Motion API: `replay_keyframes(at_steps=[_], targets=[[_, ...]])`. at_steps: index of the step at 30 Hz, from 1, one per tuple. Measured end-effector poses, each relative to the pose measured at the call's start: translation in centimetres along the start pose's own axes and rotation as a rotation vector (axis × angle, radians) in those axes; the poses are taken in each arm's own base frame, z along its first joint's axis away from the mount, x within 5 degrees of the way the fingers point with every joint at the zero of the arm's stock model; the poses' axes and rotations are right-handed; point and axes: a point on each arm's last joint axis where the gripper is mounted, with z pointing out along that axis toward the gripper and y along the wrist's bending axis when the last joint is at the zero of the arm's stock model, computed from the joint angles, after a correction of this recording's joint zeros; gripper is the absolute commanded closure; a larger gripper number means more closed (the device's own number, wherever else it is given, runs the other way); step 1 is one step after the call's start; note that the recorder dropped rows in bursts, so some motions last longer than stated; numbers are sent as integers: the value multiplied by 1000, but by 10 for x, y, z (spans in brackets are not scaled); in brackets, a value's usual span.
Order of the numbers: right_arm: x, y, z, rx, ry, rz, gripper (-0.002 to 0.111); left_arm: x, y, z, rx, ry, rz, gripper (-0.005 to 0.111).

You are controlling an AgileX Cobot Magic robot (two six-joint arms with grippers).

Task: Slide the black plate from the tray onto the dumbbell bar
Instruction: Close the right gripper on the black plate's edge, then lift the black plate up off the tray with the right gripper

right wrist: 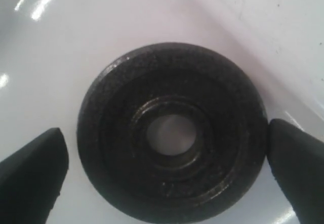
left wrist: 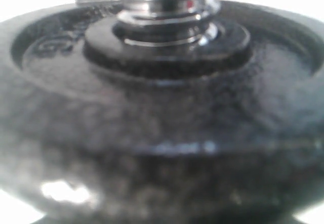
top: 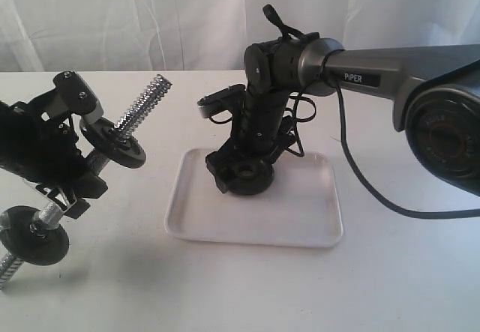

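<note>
While the black plate (right wrist: 172,133) lies flat on the tray (top: 300,223), the right gripper (right wrist: 163,135) straddles it, unclosed: clamp the rim squarely before lifting. The left gripper (top: 79,176) clasps the tilted dumbbell bar (top: 142,103).

Grainy black plate (right wrist: 116,133), white tray (top: 300,213).

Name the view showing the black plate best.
Right wrist view: the black plate fills it from above, hole clear. In the exterior view the right tool partly covers it; the left wrist view shows a disc on the dumbbell bar.
</note>
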Motion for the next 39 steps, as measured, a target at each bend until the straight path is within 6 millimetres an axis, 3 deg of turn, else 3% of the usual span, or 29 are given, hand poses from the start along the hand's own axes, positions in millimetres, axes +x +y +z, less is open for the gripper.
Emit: replay_keyframes(at_steps=[15, 19, 21, 24, 30, 35, 39], targets=[[-2, -1, 13, 1, -8, 2, 7, 0, 0, 0, -2, -1, -2, 107], [-2, -2, 13, 4, -7, 0, 13, 0, 0, 0, -2, -1, -2, 107], [-2, -2, 13, 6, -6, -2, 21, 0, 0, 0, -4, -2, -2, 107], [-2, -2, 13, 8, -4, 7, 43, 0, 0, 0, -4, -2, -2, 107], [-1, -2, 13, 7, 4, 14, 104, 0, 0, 0, -4, -2, -2, 107], [1, 1, 12, -26, 47, 42, 108, 0, 0, 0, -4, -2, -2, 107], [3, 9, 3, -162, 103, 123, 108, 0, 0, 0, -4, -2, -2, 107]])
